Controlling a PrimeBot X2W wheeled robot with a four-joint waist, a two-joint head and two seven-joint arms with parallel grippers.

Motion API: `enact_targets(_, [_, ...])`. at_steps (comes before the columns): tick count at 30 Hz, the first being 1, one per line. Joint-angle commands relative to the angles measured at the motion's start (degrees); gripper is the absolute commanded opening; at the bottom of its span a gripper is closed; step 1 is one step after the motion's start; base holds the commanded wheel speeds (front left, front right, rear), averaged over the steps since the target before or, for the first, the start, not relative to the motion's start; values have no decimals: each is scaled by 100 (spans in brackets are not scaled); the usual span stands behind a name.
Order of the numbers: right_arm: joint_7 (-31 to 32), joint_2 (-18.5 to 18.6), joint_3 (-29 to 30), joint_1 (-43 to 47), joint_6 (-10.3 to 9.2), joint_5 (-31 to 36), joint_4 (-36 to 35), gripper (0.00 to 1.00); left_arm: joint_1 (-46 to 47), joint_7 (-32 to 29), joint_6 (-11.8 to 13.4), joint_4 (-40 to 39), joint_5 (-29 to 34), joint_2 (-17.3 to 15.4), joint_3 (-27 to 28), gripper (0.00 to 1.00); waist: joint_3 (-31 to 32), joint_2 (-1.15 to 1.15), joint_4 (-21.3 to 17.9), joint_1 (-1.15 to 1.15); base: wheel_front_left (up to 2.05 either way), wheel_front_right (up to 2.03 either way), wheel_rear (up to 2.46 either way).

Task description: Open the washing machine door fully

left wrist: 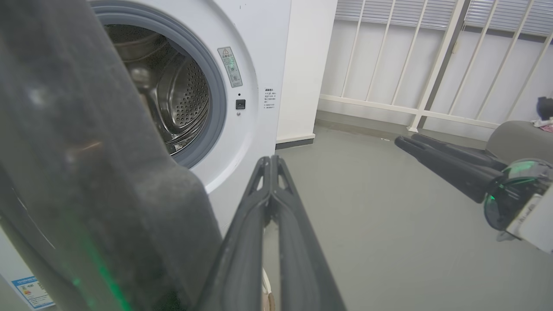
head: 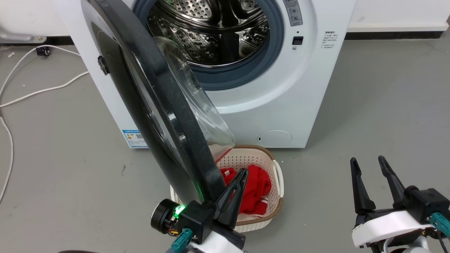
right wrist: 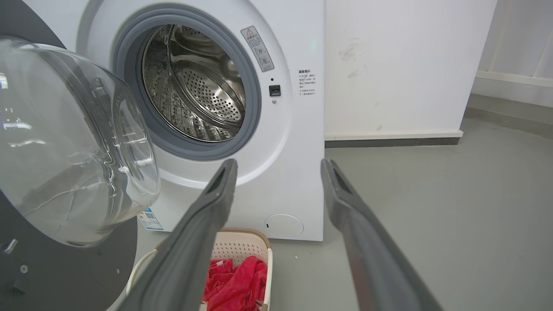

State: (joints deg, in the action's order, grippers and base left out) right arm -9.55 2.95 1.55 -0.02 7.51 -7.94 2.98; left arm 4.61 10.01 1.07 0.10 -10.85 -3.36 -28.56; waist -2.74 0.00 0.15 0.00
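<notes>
my left gripper (head: 243, 173) is low in front of the washing machine (head: 309, 88), its two fingers pressed together with nothing between them, pointing up and toward the machine's front. it sits just beside the bottom rim of the washing machine door (head: 165, 105), on the side where the glass bowl (head: 200, 105) bulges; i cannot tell whether finger and rim touch. my right gripper (head: 367, 161) hangs further out from the machine's right front corner, fingers spread apart and holding nothing, well apart from the door. the door stands swung out from the machine's left side, edge toward me, partway open, leaving the steel drum (head: 211, 31) and its grey rubber ring (head: 246, 73) uncovered. a pale perforated basket (head: 277, 175) with red cloth (head: 258, 189) in it sits on the grey floor (head: 369, 105) right in front of the machine, under the door's lower edge. a white cable (head: 35, 93) trails across the floor to the machine's left, and a white wall (right wrist: 389, 65) runs behind it.
</notes>
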Motion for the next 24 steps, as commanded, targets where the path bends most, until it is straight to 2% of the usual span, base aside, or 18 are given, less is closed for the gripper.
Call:
enact_targets(1, [0, -14, 3, -81, -4, 23, -29, 100, -88, -30, 139, 12, -16, -169, 190, 0, 14, 0, 42, 0, 0, 0, 0])
enact_targets(10, [76, -13, 72, 85, -3, 30, -73, 100, -611, -158, 270, -478, -37, -326, 116, 0, 108, 0, 555, 0, 0, 0, 0])
enact_targets(14, [83, -12, 136, 137, -4, -14, -81, 100, -808, -276, 237, -682, -43, -424, 13, 0, 133, 0, 964, 0, 0, 0, 0])
enact_targets(24, [58, -12, 113, 105, -4, -21, -117, 100, -985, -383, 438, -904, -97, -637, 230, 0, 102, 0, 1949, 0, 0, 0, 0])
